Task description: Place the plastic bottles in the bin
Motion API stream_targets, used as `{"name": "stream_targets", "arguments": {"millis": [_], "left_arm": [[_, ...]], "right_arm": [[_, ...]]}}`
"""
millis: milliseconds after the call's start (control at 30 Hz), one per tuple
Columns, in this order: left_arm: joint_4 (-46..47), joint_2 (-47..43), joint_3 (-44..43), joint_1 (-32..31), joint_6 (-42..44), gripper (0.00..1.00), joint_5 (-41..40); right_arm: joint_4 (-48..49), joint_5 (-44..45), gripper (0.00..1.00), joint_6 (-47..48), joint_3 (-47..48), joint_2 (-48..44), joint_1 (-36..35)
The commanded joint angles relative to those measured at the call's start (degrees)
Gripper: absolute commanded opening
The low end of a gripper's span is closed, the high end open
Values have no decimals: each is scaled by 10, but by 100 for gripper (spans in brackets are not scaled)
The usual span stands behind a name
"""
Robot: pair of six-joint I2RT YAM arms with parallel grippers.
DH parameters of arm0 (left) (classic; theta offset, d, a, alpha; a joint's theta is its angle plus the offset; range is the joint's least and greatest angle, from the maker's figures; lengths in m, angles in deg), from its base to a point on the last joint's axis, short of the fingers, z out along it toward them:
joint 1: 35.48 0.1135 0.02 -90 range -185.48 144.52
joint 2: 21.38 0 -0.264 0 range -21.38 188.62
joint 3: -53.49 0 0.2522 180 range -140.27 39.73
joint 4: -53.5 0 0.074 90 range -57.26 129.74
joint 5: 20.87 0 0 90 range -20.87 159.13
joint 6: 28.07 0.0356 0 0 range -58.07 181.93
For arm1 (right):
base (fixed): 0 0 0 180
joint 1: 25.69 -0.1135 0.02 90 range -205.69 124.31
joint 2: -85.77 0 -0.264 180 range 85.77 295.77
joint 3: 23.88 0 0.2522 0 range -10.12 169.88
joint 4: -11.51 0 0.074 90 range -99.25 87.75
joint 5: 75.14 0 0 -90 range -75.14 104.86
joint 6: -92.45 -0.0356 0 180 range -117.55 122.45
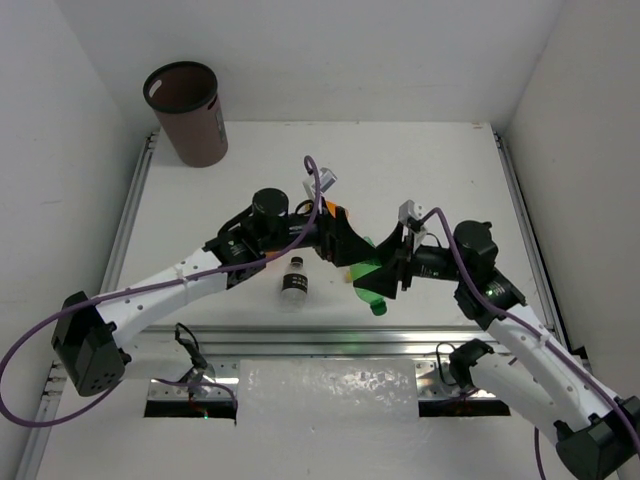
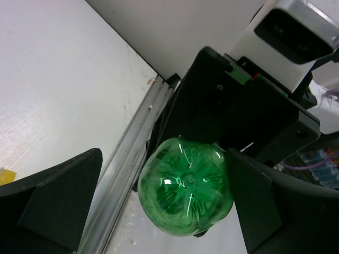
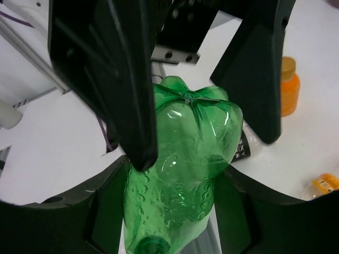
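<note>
A green plastic bottle (image 1: 372,283) hangs above the table near its front, and my right gripper (image 1: 395,272) is shut on its neck half (image 3: 180,174). My left gripper (image 1: 345,245) stands open around the bottle's base (image 2: 185,185). One finger (image 2: 254,206) is close beside the base and the other finger (image 2: 58,201) is well apart from it. A clear bottle with a black cap (image 1: 294,283) lies on the table under the left arm. An orange bottle (image 3: 288,87) stands further back. The dark brown bin (image 1: 188,112) stands at the far left corner.
Metal rails run along the table's left side (image 1: 130,215) and its front edge (image 1: 330,338). A small orange-yellow piece (image 3: 324,183) lies on the table at the right of the right wrist view. White walls close in both sides.
</note>
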Motion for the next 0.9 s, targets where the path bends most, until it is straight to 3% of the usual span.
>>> {"name": "stream_targets", "arguments": {"millis": [0,133,200,233,333,433,467,533,667,733,867], "left_arm": [[47,2,-16,-17,-9,98,21],[33,-1,-13,-27,-7,94,17],[35,0,-14,-30,-5,76,15],[36,1,-15,-32,-5,55,13],[31,5,-24,-31,-4,16,-9],[20,3,-41,-31,-7,0,-53],[13,2,-48,-31,-7,0,-67],[-32,1,-77,-30,-1,0,-144],[-182,2,-158,-2,10,0,-344],[-227,1,-189,74,7,0,-387],[-262,40,-269,271,19,0,-395]], "right_arm": [[23,25,21,20,31,-5,-1],[20,79,21,22,39,-6,-1],[20,81,21,22,47,6,-2],[28,69,22,19,48,11,-1],[68,20,27,-4,39,18,-2],[77,19,40,-8,27,12,-1],[72,30,52,-6,24,7,-1],[43,59,99,-5,23,2,-1],[-78,213,99,-3,33,-17,-1],[-130,324,99,-30,24,-31,-1],[-157,371,99,-42,-10,-68,-2]]}}
